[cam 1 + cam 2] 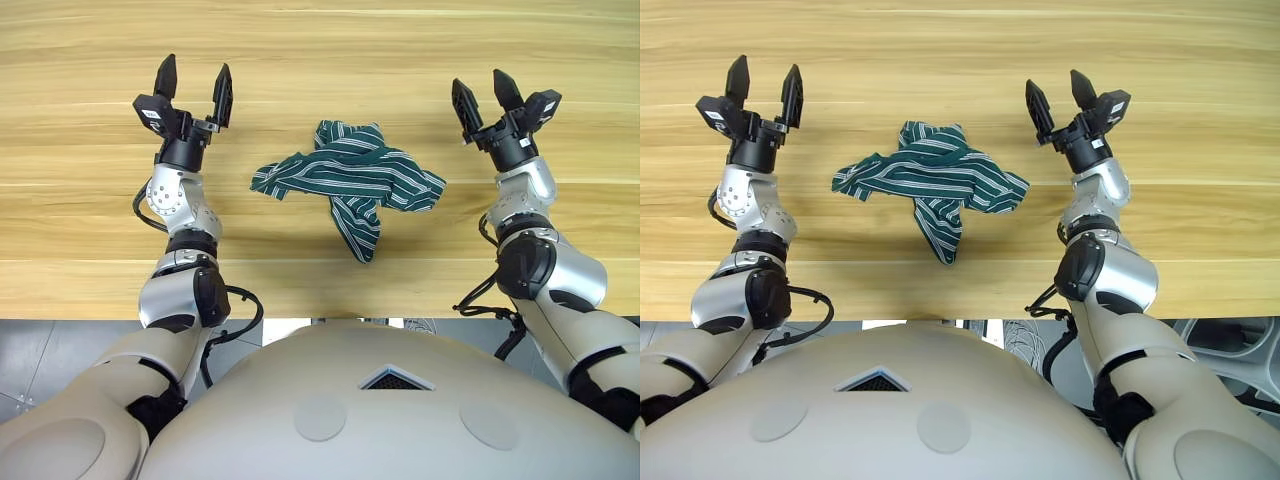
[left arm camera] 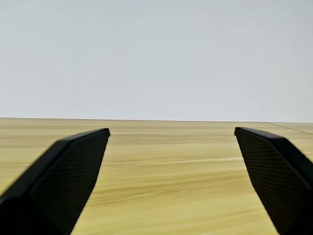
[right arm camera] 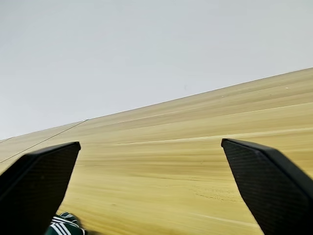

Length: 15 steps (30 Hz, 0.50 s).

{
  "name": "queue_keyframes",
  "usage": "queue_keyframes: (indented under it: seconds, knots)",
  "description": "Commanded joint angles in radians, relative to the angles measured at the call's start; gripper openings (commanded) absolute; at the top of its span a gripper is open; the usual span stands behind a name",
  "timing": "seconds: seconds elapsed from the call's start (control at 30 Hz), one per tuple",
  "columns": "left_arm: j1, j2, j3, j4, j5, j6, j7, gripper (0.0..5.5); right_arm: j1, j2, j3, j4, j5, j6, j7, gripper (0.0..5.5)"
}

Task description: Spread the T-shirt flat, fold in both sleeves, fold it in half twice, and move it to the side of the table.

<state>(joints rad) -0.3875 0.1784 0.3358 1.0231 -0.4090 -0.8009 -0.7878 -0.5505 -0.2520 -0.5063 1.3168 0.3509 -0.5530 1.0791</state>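
Both grippers gape, left gripper (image 1: 194,85) and right gripper (image 1: 484,97) flanking crumpled T-shirt (image 1: 347,180).

Left pincer (image 2: 171,130) agape, wooden table (image 2: 166,196), perhaps wall (image 2: 156,58)

In the head view I have the T-shirt (image 1: 345,180) lying on the table (image 1: 90,60) at centre frame, with my left gripper (image 1: 196,68) to its upper left and my right gripper (image 1: 479,82) to its upper right, both apart from it.

Grey floor tiles (image 1: 40,345) and loose cables (image 1: 1022,335) below, a plain pale wall (image 2: 156,49) beyond.
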Motion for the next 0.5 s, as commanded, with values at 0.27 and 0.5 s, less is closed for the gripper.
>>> queue_keyframes:
  seconds: [0.27,0.5]
  knots:
    - [0.017,0.008,-0.018,-0.014,0.009,0.003,-0.063,4.63,0.014,0.0,0.016,-0.016,0.0,0.021,0.094,5.4]
    - [0.134,0.044,-0.067,-0.134,-0.057,0.101,-0.351,4.63,0.101,-0.058,0.127,-0.029,-0.075,0.071,0.376,5.4]
